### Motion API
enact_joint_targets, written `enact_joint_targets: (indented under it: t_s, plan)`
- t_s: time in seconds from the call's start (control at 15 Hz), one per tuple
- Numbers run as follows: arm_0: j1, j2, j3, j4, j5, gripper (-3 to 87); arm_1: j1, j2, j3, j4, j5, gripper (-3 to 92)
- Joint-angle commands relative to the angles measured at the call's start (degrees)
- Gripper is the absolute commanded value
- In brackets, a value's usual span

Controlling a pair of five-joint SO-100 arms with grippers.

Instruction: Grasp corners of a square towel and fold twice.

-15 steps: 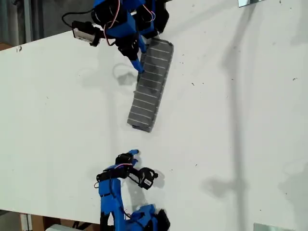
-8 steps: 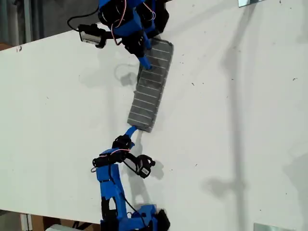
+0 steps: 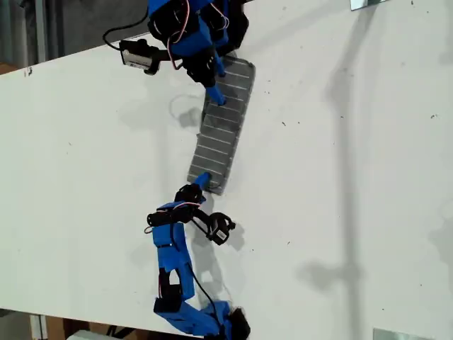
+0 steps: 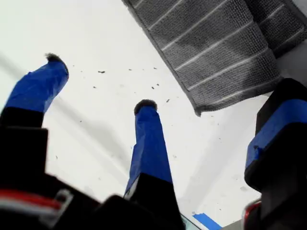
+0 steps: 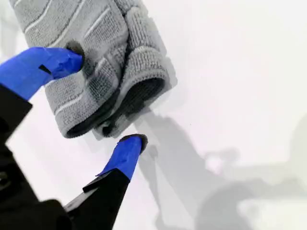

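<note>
A white counter [image 3: 340,184], speckled with small dark marks and crossed by soft shadows, fills the exterior view, with dim grey background beyond its upper left edge.

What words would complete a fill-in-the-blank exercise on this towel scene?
1. The grey towel has thin pale ____.
2. My first claw is ____, with nothing between its fingers.
3. My second claw has one fingertip at the towel and the other over the ____ table.
Missing words: stripes; open; white.
</note>
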Motion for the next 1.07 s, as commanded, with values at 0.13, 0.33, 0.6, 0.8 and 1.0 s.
enact_joint_targets:
  t_s: [0.13,0.33,0.6,0.8,1.0]
  plan:
    - [4.31,-0.18,-2.72,-2.55,-3.16,17.8,-0.62,-0.26,-0.44,-1.23,-0.26,31.2]
    - [5.27,-0.26,-2.64,-3.34,-6.24,24.6,-1.14,-2.11,-1.93,-1.93,-0.44,31.2]
    - [4.39,-1.23,-3.08,-3.16,-8.7,10.7,-1.58,-6.5,-5.54,-2.64,-1.14,31.1]
    - [3.69,-2.11,-3.16,-1.05,-11.69,0.1,-3.34,-10.99,-10.46,-2.81,-1.14,30.8]
    - [3.34,-2.29,-2.46,2.02,-13.45,0.0,-4.04,-14.5,-12.57,-3.16,-1.32,30.4]
